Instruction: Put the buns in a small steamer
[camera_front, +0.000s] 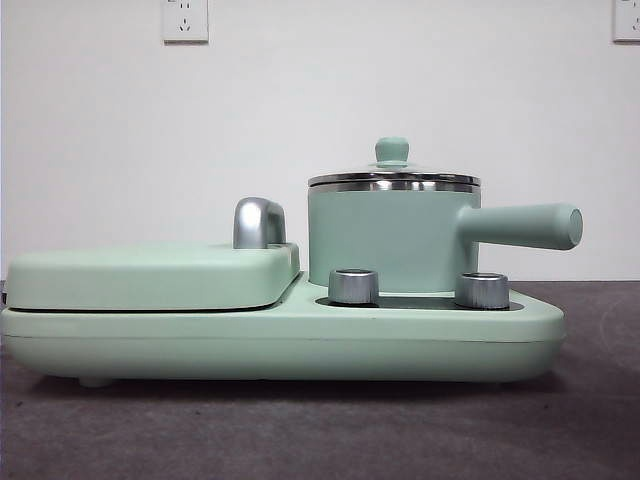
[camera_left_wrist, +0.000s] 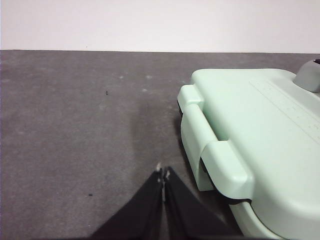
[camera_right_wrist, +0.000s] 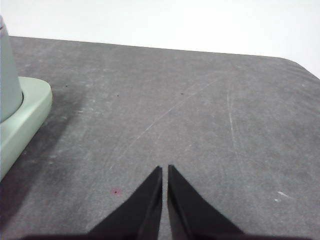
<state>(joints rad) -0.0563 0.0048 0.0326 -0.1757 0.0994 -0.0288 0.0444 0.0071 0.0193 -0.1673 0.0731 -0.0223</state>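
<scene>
The small steamer (camera_front: 390, 235) is a mint-green round pot with a steel rim, a long side handle pointing right and a green-knobbed lid resting on it. It stands on the right half of a mint-green cooker base (camera_front: 280, 345). The buns are out of view in every frame. My left gripper (camera_left_wrist: 163, 173) hangs shut over the dark table beside the cooker's flat end. My right gripper (camera_right_wrist: 165, 170) is shut too, above bare tabletop with the cooker's corner (camera_right_wrist: 22, 117) off to one side. Neither gripper shows in the front view.
A flat mint-green hinged griddle plate (camera_front: 150, 275) with a chrome handle (camera_front: 258, 222) covers the left half of the base. Two steel knobs (camera_front: 353, 286) sit at the front below the pot. The dark grey table (camera_right_wrist: 200, 110) ends at a rounded corner by the white wall.
</scene>
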